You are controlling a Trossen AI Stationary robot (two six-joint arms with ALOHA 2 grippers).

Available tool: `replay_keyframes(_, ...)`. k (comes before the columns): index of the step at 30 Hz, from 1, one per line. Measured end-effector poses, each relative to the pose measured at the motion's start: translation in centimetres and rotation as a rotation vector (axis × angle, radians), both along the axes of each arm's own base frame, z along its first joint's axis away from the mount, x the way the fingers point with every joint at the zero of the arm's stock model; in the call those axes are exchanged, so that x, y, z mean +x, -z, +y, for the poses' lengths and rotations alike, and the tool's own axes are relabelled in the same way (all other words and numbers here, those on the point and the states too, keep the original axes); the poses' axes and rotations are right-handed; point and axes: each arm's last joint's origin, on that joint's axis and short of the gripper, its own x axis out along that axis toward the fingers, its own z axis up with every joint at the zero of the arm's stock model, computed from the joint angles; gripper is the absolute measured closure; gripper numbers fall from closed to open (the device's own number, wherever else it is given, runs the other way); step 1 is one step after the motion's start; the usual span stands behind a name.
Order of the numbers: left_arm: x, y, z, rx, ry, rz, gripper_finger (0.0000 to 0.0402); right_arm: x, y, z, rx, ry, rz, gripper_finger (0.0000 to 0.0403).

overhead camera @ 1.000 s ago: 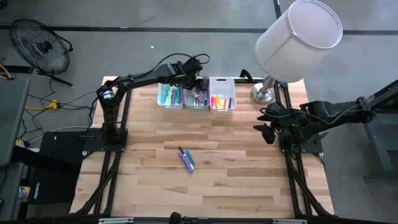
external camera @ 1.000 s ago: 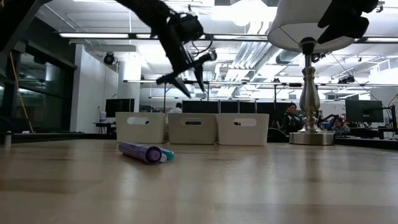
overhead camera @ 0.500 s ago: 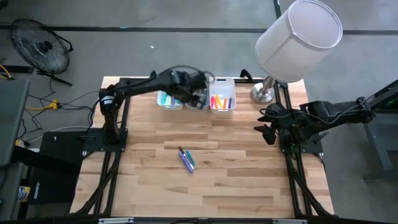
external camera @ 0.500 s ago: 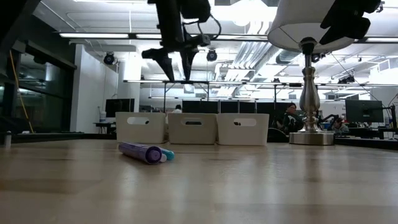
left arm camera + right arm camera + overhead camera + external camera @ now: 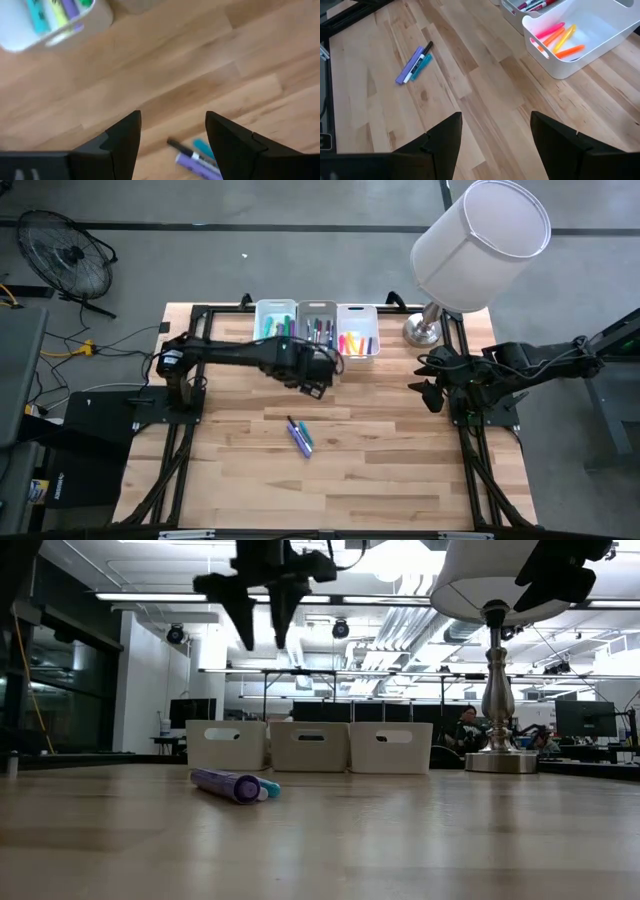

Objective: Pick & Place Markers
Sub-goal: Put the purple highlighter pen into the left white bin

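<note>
Bare table (image 5: 400,450) surrounds 3 markers (image 5: 301,436).

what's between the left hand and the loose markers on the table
Only bare wood. In the high view the open left hand hangs above the markers.

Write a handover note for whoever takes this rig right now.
Left gripper: open, empty, above the wooden table between the bins and the loose markers.
Right gripper: open, empty, parked at the table's right edge.
Done: three white plastic bins at the far edge hold sorted markers; the right one has pink, orange and yellow.
Left: the purple marker, teal marker and thin dark marker lie together mid-table, still to be binned.
</note>
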Motion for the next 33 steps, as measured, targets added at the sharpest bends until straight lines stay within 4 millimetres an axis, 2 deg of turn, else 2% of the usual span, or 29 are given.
replay_keyframes(2,-0.2,0.3,-1.0,0.005,-0.005,0.02,0.0186,0.0,0.0,0.0,0.0,0.001,0.0,0.0179)
replay_keyframes(6,-0.9,2.4,-2.3,0.011,-0.04,0.078,0.0186,-0.1,0.1,0.0,-0.003,0.003,0.017,0.0179)
replay_keyframes(11,-2.4,4.9,-2.5,-0.058,-0.039,0.1,0.0186,-0.3,0.3,-0.1,0.004,0.034,0.04,0.0179)
replay_keyframes(14,-2.9,6.4,-2.5,-0.089,-0.044,0.037,0.0186,-0.4,0.4,-0.1,0.013,0.049,0.048,0.0179)
replay_keyframes(21,-5.5,8.1,-2.4,-0.143,-0.101,-0.03,0.0186,-0.5,0.4,-0.2,0.044,0.089,0.044,0.0179)
replay_keyframes(25,-7.0,8.1,-2.3,-0.14,-0.122,-0.058,0.0186,-0.6,0.4,-0.2,0.051,0.115,0.038,0.0179)
replay_keyframes(27,-6.6,8.2,-2.3,-0.146,-0.12,-0.133,0.0186,-0.6,0.4,-0.3,0.035,0.131,0.039,0.0179)
replay_keyframes(30,-7.9,9.2,-2.2,-0.145,-0.126,-0.096,0.0186,-0.7,0.5,-0.4,0.01,0.15,0.045,0.0179)
replay_keyframes(32,-7.0,9.5,-2.4,-0.199,-0.158,-0.215,0.0186,-0.7,0.6,-0.4,-0.003,0.152,0.056,0.0179)
replay_keyframes(33,-7.2,9.8,-2.6,-0.216,-0.179,-0.216,0.0186,-0.8,0.6,-0.4,-0.007,0.15,0.064,0.0179)
